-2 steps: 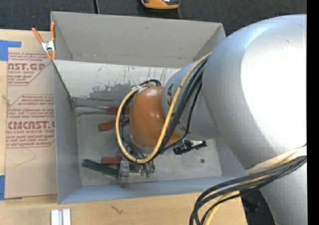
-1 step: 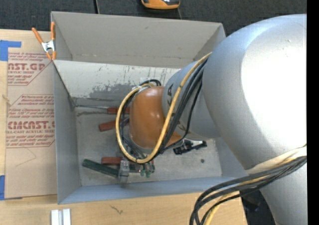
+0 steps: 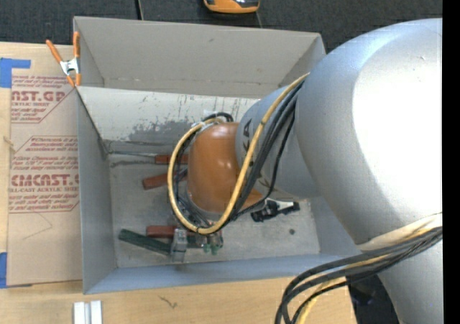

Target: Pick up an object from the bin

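Near the front wall of the scuffed metal bin (image 3: 93, 172), the gripper (image 3: 188, 245) sits at the right end of a slim dark-green stick (image 3: 142, 241) lying left-right. Its opening cannot be told. A flat red-brown bar (image 3: 159, 230) lies just behind, a black-and-white piece (image 3: 273, 209) farther right.

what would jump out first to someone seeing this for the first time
The big pale arm comes in from the right, and its orange cover, looped with cables, dips into the grey bin. The tool sits low near the front wall, next to a dark green strip and a reddish-brown stick. A small black-and-white piece lies just right of the cover.
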Controlling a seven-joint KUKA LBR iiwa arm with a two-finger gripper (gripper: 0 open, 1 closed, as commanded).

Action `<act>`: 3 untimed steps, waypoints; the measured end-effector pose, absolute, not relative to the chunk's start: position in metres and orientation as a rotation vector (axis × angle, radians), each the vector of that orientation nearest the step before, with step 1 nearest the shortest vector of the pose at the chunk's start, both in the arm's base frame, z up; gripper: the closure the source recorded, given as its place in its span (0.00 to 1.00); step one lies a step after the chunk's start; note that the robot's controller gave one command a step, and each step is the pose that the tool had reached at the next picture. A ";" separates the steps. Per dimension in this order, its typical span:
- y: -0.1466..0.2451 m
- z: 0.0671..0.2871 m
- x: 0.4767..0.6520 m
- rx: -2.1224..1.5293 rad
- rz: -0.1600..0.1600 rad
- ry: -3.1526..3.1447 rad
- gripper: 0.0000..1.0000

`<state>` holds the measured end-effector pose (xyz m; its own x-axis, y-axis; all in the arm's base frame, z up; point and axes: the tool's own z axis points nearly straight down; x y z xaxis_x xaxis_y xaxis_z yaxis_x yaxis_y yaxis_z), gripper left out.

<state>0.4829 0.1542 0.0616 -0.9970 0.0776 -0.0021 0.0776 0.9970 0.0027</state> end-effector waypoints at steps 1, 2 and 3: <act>0.154 0.073 0.484 0.121 0.005 3.132 1.00; 0.154 0.082 0.484 0.121 0.003 3.135 1.00; 0.154 0.092 0.483 0.120 0.001 3.142 1.00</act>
<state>0.4827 0.1543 0.0920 -0.9971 0.0765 0.0022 0.0765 0.9971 0.0003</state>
